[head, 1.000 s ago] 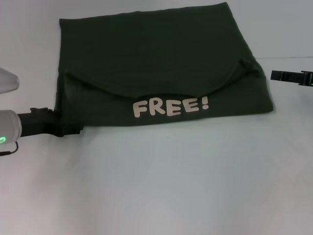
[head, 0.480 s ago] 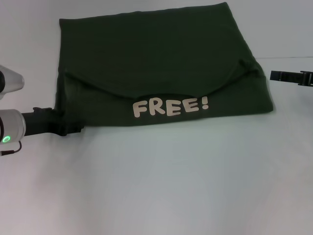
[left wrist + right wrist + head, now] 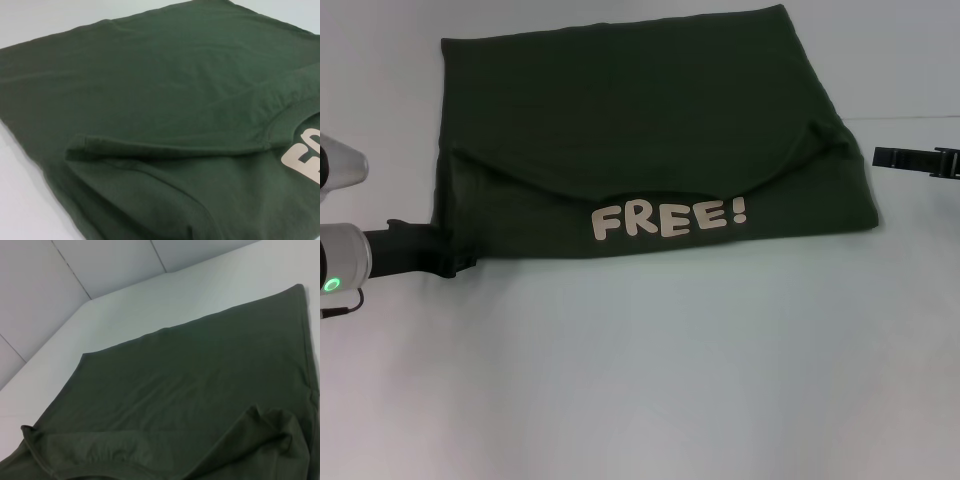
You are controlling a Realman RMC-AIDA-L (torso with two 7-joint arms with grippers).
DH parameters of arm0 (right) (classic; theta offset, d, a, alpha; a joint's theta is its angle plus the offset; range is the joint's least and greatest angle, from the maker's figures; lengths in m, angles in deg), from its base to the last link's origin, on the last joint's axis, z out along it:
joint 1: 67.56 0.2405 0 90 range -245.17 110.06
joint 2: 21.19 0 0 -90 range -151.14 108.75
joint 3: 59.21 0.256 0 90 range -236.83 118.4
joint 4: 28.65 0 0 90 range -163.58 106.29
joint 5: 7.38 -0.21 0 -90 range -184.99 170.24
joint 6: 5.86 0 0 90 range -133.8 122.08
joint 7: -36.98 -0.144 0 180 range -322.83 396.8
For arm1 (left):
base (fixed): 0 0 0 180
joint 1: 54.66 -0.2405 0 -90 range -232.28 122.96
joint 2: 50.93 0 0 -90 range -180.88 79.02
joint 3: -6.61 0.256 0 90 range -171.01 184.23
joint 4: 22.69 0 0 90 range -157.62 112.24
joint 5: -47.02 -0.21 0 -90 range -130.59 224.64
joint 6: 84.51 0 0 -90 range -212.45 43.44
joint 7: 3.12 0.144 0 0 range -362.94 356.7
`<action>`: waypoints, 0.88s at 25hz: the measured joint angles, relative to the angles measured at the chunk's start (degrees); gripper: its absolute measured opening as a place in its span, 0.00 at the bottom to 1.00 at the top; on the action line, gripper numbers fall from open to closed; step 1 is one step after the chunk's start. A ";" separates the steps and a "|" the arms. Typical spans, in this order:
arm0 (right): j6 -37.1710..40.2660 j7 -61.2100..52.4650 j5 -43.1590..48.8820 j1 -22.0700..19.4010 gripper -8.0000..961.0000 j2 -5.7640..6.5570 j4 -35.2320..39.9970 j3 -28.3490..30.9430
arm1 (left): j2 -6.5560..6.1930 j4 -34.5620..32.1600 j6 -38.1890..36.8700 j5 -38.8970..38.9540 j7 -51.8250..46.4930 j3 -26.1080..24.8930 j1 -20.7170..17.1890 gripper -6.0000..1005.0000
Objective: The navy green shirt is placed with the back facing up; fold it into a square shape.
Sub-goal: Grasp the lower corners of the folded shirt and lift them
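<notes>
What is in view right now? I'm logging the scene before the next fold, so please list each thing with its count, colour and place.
shirt: one, dark olive green, partly folded, lying across the far middle of the table, its near part turned over.
lettering: one word, "FREE!", cream, on the shirt's turned-over near part.
table: one, white, under the shirt.
left gripper: one, black, at the shirt's near left corner, right at its edge.
right gripper: one, black, off the shirt's right side, apart from it.
</notes>
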 joint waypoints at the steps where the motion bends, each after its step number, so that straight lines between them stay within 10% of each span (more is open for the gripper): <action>1: 0.00 0.00 0.00 0.00 0.80 -0.01 0.00 0.00 | 0.00 -0.01 -0.04 0.00 0.00 -0.05 -0.05 0.41; 22: 0.00 -0.17 0.75 0.06 0.80 -0.17 0.01 0.00 | -0.19 0.23 0.50 -0.25 -2.01 0.21 0.21 0.21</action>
